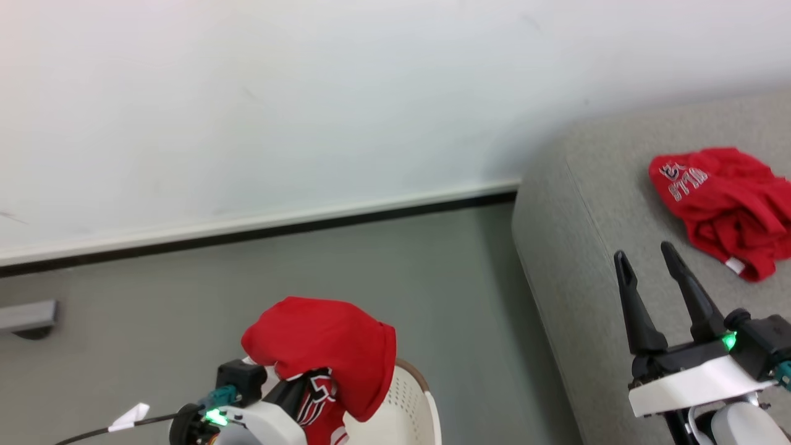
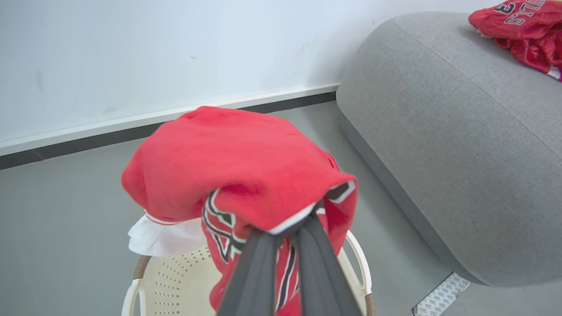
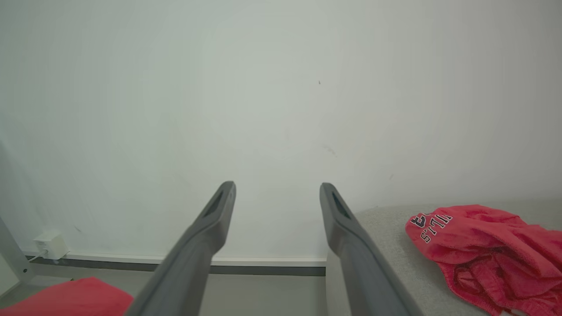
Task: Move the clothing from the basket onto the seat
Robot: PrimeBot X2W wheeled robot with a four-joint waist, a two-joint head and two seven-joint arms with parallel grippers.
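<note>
My left gripper [image 2: 287, 232] is shut on a red jersey [image 2: 237, 166] with black and white trim, held above the cream basket [image 2: 362, 267]. The cloth drapes over the fingertips and hides them. A small white piece [image 2: 160, 237] hangs under the jersey at the basket's brown rim. In the head view the same jersey [image 1: 321, 346] covers my left fingers over the basket [image 1: 414, 402]. Another red garment [image 1: 723, 204] with lettering lies crumpled on the grey sofa [image 1: 587, 259]. My right gripper [image 1: 646, 253] hovers open above the sofa's near edge, short of that garment [image 3: 483, 245].
A white wall with a pale skirting board and dark strip runs behind the grey floor [image 1: 371, 272]. A grey bar with a dark foot stands on the floor at the left. A white plug box [image 3: 48, 243] sits low on the wall. A patterned pad [image 2: 441, 296] lies beside the sofa.
</note>
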